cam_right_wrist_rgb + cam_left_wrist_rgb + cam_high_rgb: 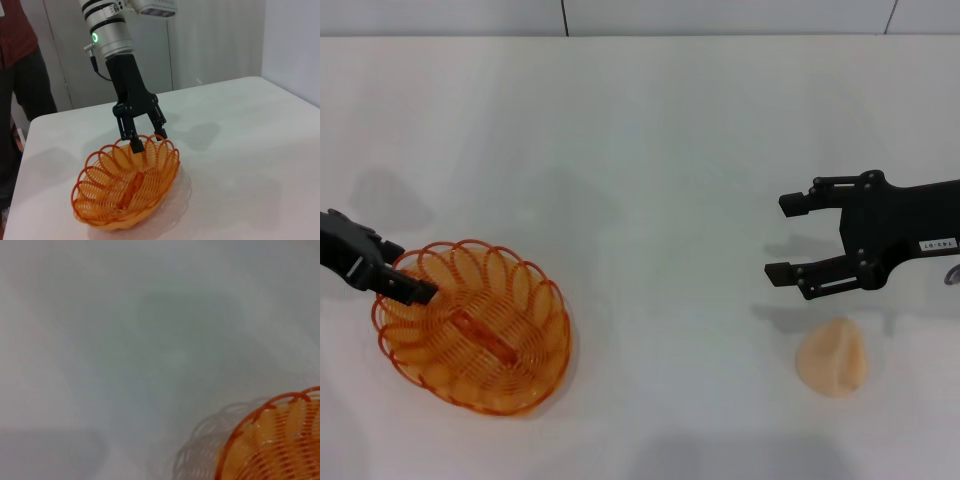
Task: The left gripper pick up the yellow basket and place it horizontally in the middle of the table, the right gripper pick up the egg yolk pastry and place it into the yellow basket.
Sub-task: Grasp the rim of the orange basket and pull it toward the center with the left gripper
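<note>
The yellow basket lies at an angle on the white table, near the front left. It also shows in the right wrist view and at a corner of the left wrist view. My left gripper is at the basket's left rim. In the right wrist view the left gripper is open, with one finger inside the rim and one outside. The egg yolk pastry sits on the table at the front right. My right gripper is open and empty, hovering just behind the pastry.
The table's far edge meets a wall at the back. In the right wrist view a person stands beyond the table's corner, in front of grey cabinets. Bare tabletop lies between the basket and the pastry.
</note>
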Action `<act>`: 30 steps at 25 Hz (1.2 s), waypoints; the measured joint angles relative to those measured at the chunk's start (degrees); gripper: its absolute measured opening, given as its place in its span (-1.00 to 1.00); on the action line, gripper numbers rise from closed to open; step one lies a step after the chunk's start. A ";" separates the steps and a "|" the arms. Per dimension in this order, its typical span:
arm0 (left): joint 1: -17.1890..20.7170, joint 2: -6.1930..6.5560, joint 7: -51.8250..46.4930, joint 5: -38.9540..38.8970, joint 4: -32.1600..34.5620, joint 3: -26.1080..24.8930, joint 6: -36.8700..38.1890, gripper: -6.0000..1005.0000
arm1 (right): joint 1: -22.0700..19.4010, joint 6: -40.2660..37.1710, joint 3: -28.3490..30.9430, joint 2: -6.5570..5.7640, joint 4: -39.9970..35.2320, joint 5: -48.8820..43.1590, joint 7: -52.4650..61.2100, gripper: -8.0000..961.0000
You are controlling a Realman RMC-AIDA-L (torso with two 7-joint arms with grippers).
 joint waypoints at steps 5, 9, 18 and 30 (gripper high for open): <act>-0.36 -0.54 -0.08 0.53 -1.19 0.08 -1.34 0.68 | 0.00 -0.02 0.00 0.00 0.17 0.00 -0.07 0.76; -0.76 -0.77 -0.21 0.78 -2.14 0.09 -2.22 0.48 | 0.00 -0.04 0.00 0.00 0.17 0.00 -0.08 0.76; -0.84 -0.92 -0.37 1.32 -2.18 0.09 -2.60 -0.07 | 0.00 -0.15 0.01 0.00 0.17 0.00 -0.09 0.76; -0.59 -1.15 -0.22 1.51 -2.27 0.67 -3.38 -0.25 | 0.00 -0.01 0.01 0.00 0.17 0.00 -0.08 0.76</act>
